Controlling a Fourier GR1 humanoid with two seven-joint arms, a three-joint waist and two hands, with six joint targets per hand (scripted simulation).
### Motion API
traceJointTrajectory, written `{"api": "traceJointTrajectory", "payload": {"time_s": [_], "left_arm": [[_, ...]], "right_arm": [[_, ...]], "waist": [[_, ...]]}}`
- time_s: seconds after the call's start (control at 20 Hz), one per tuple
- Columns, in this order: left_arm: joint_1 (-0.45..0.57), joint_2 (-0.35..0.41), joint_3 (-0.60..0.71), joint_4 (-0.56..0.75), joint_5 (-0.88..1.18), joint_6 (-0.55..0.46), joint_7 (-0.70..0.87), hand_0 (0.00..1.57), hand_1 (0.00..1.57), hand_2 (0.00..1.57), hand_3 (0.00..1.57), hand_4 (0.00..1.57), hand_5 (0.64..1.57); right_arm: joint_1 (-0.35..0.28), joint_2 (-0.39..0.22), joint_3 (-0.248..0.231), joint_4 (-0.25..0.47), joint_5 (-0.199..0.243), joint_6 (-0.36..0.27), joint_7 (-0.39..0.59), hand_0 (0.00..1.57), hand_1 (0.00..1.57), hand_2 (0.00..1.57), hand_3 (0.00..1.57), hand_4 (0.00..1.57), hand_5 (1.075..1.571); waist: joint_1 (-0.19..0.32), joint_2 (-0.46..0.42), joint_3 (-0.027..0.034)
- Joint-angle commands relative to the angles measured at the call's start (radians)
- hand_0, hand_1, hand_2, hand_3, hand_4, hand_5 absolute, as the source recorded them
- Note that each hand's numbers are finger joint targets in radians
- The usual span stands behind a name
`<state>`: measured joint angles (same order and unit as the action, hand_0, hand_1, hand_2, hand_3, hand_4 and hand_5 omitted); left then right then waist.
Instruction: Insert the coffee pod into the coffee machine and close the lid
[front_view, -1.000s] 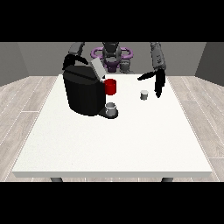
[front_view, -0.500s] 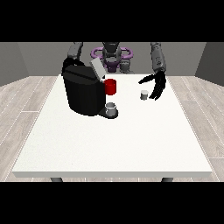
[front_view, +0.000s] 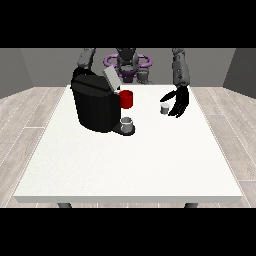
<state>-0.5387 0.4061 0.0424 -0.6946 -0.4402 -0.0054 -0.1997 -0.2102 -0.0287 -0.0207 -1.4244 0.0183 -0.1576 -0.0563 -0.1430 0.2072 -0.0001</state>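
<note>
Coffee pod (front_view: 164, 108) on table (front_view: 150, 160), just beside spread, empty fingers (front_view: 176, 111) of hand at view's right (front_view: 180, 101)

The robot stands at the far edge, torso upright, head facing forward. The arm at the view's right hangs from the shoulder with a grey upper segment, forearm angled downward toward the camera. The hand at the view's right (front_view: 179, 102) is black, held low with the palm turned inward toward the view's left, fingers spread and relaxed, closed on nothing. The arm at the view's left bends at the shoulder and runs downward; its hand is hidden and cannot be assessed.
</note>
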Motion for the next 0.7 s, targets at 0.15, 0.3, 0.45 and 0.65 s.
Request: {"api": "traceJointTrajectory", "payload": {"time_s": [0.15, 0.3, 0.45, 0.65], "left_arm": [[-0.062, -0.034, -0.003, 0.056, -0.080, 0.136, -0.013, 0.72, 0.72, 0.86, 0.65, 0.23, 1.571], [-0.053, -0.045, 0.014, 0.107, -0.085, 0.159, -0.049, 0.84, 0.84, 0.97, 0.74, 0.39, 1.571], [-0.031, -0.060, -0.016, 0.099, -0.132, 0.207, -0.041, 0.92, 0.92, 1.04, 0.83, 0.36, 1.571], [-0.046, -0.046, -0.039, 0.157, -0.187, 0.220, -0.034, 0.90, 0.90, 1.01, 0.78, 0.31, 1.571]], "right_arm": [[-0.018, 0.027, 0.030, 0.006, 0.033, -0.036, 0.017, 0.00, 0.00, 0.00, 0.00, 0.48, 1.571], [0.038, 0.018, 0.043, -0.026, 0.033, -0.013, 0.024, 0.00, 0.00, 0.00, 0.00, 0.53, 1.571], [0.013, -0.026, -0.025, 0.021, -0.023, 0.030, 0.016, 0.00, 0.00, 0.00, 0.00, 0.52, 1.571], [-0.003, 0.004, 0.015, -0.027, -0.012, -0.001, 0.056, 0.00, 0.00, 0.00, 0.00, 0.49, 1.571]], "waist": [[-0.012, -0.005, -0.0003], [-0.032, -0.029, -0.0004], [-0.001, -0.045, 0.0001], [-0.030, -0.030, -0.0002]]}}
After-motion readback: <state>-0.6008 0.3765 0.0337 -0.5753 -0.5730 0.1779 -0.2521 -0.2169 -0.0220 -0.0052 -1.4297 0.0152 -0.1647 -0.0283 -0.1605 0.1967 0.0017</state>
